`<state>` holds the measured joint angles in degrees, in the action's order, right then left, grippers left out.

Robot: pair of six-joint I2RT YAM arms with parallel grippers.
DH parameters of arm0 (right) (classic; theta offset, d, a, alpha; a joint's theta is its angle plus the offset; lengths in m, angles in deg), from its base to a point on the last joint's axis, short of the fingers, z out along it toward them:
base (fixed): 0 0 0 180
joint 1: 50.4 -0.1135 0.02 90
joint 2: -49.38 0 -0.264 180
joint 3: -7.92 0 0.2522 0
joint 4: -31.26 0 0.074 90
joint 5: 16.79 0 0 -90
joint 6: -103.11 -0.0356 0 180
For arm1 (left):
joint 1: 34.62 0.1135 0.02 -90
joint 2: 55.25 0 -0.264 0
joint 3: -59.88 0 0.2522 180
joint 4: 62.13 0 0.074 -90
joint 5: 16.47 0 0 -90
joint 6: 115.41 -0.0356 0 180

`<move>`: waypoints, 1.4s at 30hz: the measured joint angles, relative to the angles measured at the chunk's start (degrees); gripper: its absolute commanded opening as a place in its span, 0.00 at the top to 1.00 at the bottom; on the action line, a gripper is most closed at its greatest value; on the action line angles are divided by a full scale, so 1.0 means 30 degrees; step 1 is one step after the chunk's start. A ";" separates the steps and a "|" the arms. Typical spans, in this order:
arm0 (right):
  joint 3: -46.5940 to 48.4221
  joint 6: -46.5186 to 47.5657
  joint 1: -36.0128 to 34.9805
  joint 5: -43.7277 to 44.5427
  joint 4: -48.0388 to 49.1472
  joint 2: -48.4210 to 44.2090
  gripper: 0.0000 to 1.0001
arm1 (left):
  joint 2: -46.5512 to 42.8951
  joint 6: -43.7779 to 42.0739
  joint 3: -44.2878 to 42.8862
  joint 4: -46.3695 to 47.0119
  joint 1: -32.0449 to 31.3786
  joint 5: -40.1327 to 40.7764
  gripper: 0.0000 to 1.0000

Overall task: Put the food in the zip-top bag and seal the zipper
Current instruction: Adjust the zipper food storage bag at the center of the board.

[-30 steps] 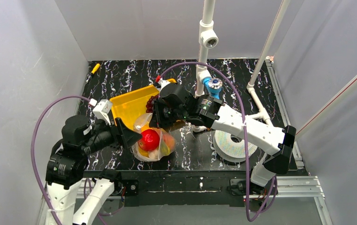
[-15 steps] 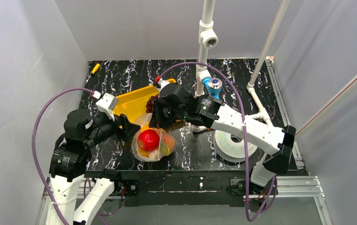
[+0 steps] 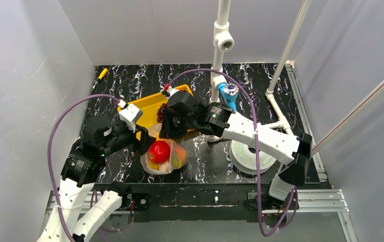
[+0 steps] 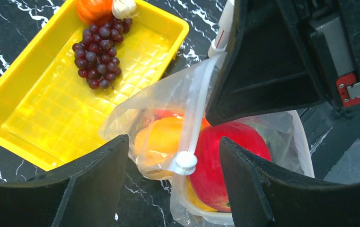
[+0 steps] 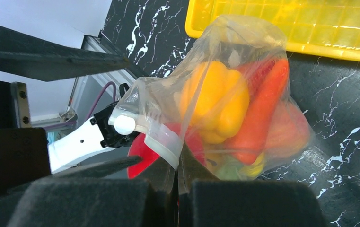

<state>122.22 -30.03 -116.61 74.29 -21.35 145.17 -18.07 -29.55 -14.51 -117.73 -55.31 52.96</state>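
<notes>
Left gripper [image 4: 173, 189]: the jaws stand wide apart and hold nothing. Its black fingers [image 4: 97, 189] flank the near end of the zip-top bag [image 4: 163, 101] from above, and the white slider [image 4: 186, 161] shows in the gap between them. Whether they touch the plastic cannot be told.

Right gripper [image 5: 178, 187]: the jaws are pressed together on the bag's mouth edge, pinching the zipper [image 5: 166, 142] strip and holding that corner raised.

The bag lies on the black marbled table [image 3: 129, 80], near the front edge. Food is inside it: a red apple [image 4: 225, 161], a yellow pepper [image 5: 215, 101] and a long orange-red piece [image 5: 263, 109]. How far the seal is closed cannot be determined.

Just behind the bag is the yellow tray [image 4: 40, 109]. It holds purple grapes [image 4: 95, 56], with an orange piece [image 4: 92, 7] and a white piece [image 4: 123, 5] at its far end.

A white spool [image 3: 250, 154] lies well apart to the right.
</notes>
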 measured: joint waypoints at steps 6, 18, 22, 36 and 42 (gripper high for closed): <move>0.0101 0.0000 0.0000 -0.0029 0.0014 0.0318 0.99 | 0.0841 -0.0688 0.0875 0.0297 -0.3222 0.3559 0.45; 0.0087 0.0070 0.0000 -0.0444 0.0101 0.0384 0.99 | 0.1214 -0.0554 0.1231 0.0093 -0.4266 0.7274 0.94; -0.0063 0.0397 0.0000 -0.0537 0.0139 0.0384 0.98 | 0.1164 -0.0374 0.1241 -0.0355 -0.4289 0.7280 1.00; 0.0678 0.5179 -0.0055 0.1655 -0.3254 0.1200 0.56 | 0.3672 0.1587 -0.1297 -0.4943 -0.4303 0.6002 1.00; 0.2243 0.7171 -0.0454 0.2558 -0.5595 0.1200 0.27 | 0.4820 0.2464 -0.2583 -0.6386 -0.4303 0.5430 1.00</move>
<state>128.95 -8.52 -117.97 81.97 -38.13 148.77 -3.61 -22.16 -22.26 -136.89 -68.22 69.25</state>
